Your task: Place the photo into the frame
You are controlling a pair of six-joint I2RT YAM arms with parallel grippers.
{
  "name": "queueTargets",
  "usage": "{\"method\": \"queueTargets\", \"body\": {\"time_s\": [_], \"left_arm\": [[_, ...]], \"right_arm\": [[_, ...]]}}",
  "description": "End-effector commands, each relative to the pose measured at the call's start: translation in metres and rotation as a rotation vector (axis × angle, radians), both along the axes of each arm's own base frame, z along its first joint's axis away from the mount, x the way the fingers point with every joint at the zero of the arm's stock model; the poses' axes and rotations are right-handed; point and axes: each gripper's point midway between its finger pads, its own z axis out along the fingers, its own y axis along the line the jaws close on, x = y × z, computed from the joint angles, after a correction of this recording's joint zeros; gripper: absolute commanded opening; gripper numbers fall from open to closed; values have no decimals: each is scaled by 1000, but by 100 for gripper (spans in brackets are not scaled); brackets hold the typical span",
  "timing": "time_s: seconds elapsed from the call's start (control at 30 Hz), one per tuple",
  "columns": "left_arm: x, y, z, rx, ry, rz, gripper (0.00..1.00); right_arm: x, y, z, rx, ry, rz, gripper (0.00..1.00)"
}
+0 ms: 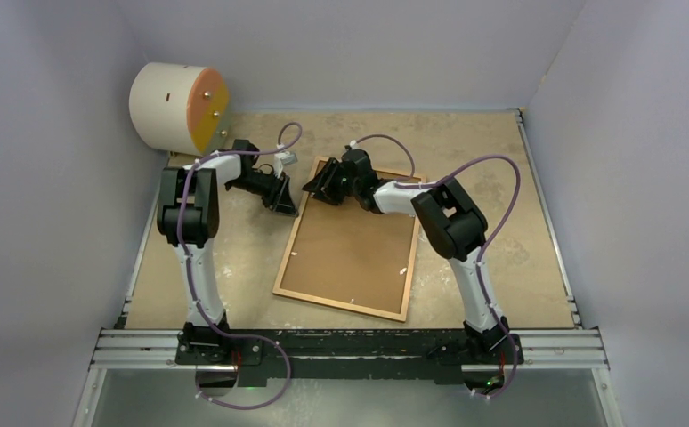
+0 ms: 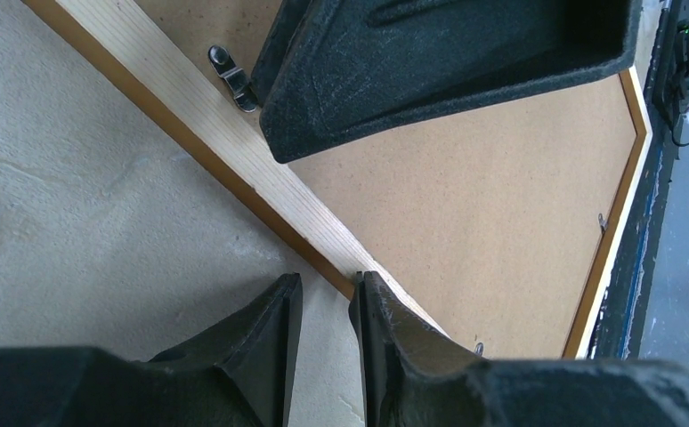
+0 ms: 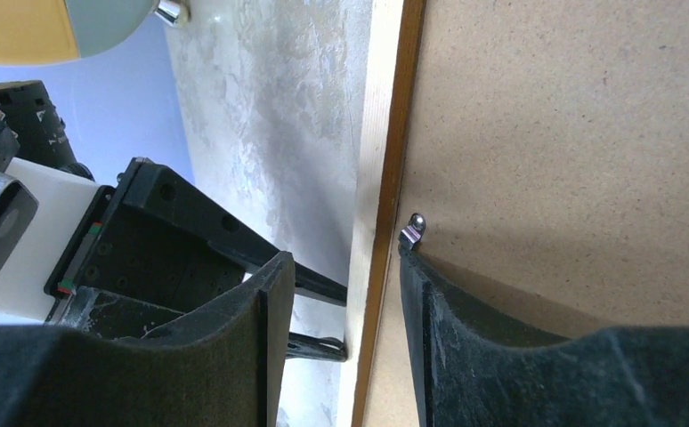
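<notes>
Pale lilac-grey walls (image 1: 350,44) close in the table (image 1: 501,151) at nine, twelve and three o'clock. Its beige top is scuffed white in patches. A metal rail (image 1: 563,347) runs along the six o'clock edge.

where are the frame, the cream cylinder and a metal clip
frame (image 2: 190,98), left wrist view, pale wooden rail
cream cylinder (image 1: 167,105), top external view, curved cream side
metal clip (image 3: 412,228), right wrist view, its middle

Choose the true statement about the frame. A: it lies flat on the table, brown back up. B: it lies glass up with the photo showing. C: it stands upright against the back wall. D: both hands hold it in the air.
A: the frame lies flat on the table, with its brown backing and a metal clip facing up.
</notes>
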Motion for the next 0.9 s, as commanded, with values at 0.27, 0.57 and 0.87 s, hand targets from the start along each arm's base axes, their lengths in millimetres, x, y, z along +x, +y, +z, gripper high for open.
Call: {"method": "queueTargets", "body": {"time_s": [0.27, 0.57, 0.87], "left_arm": [[-24, 7, -38, 142, 31, -60, 30], [-29, 8, -38, 147, 32, -71, 29], [-27, 20, -16, 160, -1, -78, 32]], "right_arm": [[3, 5, -20, 5, 49, -30, 50], [7, 9, -14, 8, 38, -26, 50], [4, -6, 59, 21, -101, 18, 61]]}}
